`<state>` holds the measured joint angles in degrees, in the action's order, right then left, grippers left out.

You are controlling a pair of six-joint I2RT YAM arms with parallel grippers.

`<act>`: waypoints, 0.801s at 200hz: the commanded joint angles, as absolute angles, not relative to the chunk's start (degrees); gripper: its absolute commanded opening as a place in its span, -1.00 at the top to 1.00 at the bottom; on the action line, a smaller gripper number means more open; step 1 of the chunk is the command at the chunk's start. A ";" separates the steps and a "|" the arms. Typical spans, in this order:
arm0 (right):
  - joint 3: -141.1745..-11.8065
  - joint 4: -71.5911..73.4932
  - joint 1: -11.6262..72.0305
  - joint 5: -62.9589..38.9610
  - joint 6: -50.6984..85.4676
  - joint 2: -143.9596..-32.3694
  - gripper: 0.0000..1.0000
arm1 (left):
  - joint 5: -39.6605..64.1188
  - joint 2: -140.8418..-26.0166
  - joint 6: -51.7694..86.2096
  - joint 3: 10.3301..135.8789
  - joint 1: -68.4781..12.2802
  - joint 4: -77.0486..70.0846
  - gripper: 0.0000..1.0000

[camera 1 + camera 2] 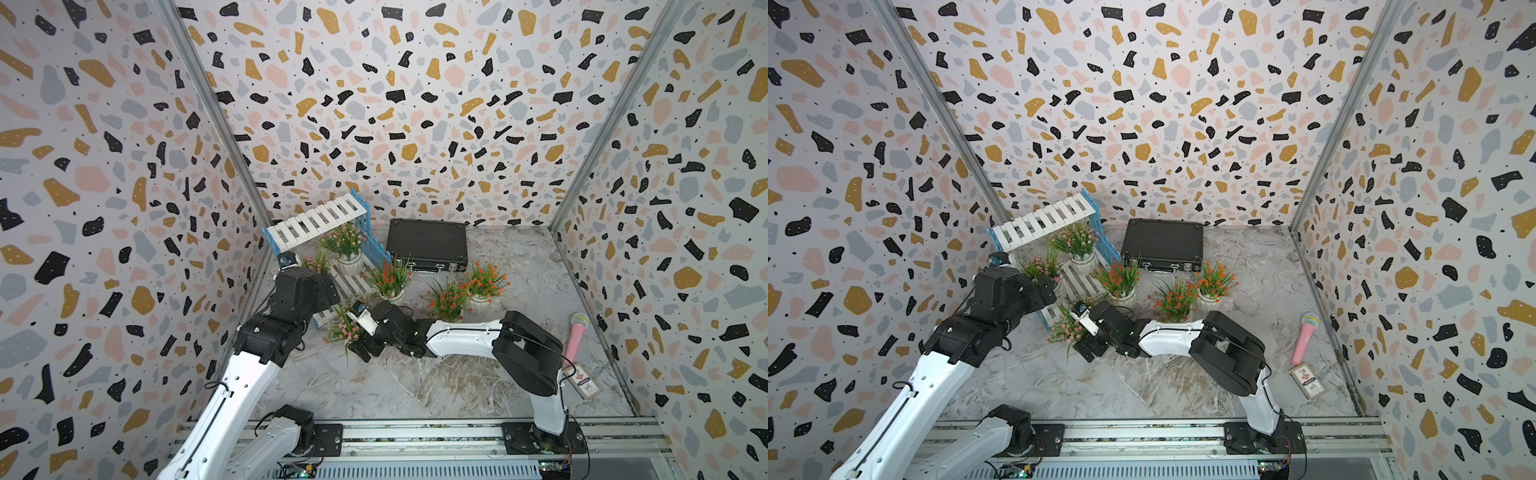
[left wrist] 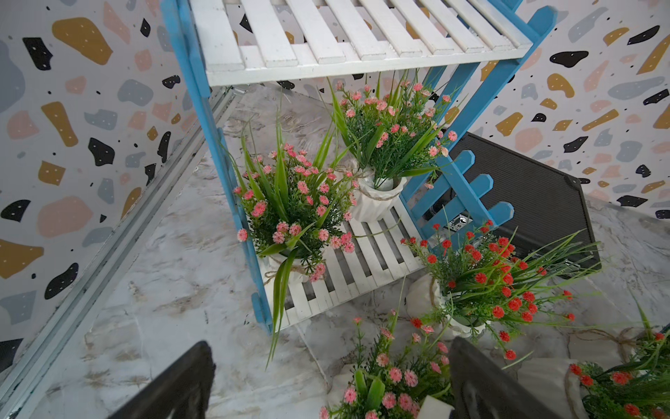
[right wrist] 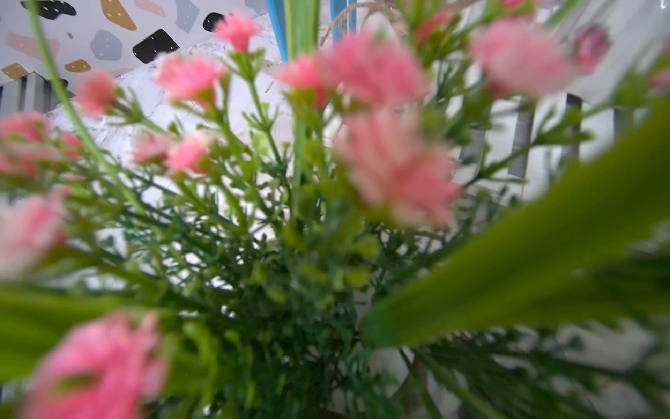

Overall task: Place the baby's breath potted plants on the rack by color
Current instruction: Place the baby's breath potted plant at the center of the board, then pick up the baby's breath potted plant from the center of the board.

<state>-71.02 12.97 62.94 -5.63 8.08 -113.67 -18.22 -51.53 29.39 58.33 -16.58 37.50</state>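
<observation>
The rack (image 1: 318,220) stands at the back left, its top shelf bare. Two pink baby's breath potted plants (image 2: 290,210) (image 2: 388,134) sit on its lower shelf (image 2: 366,254). A third pink plant (image 1: 343,328) stands on the table in front of the rack. My right gripper (image 1: 355,332) is open around it; blossoms (image 3: 380,163) fill the right wrist view and hide the jaws. Three orange-red plants (image 1: 390,276) (image 1: 446,301) (image 1: 484,280) stand on the table to the right. My left gripper (image 2: 326,384) hangs open and holds nothing, near the rack's front left corner.
A black briefcase (image 1: 428,245) lies at the back beside the rack. A pink microphone (image 1: 575,336) and a small card box (image 1: 584,380) lie by the right wall. Patterned walls close in three sides. The arms' rail (image 1: 415,434) runs along the front.
</observation>
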 commanded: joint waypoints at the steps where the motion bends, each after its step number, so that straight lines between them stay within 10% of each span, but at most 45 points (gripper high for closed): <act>1: -68.42 17.64 62.11 -8.31 7.68 -110.43 -0.99 | -17.34 -50.66 29.76 58.65 -15.83 36.61 -0.98; 160: -72.93 23.18 61.25 -10.38 5.74 -119.44 -0.70 | -15.56 -49.90 29.45 56.25 -15.54 34.10 -0.98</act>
<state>-71.75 22.81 61.19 -10.83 6.35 -118.96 -16.27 -50.76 29.39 56.69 -15.81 36.73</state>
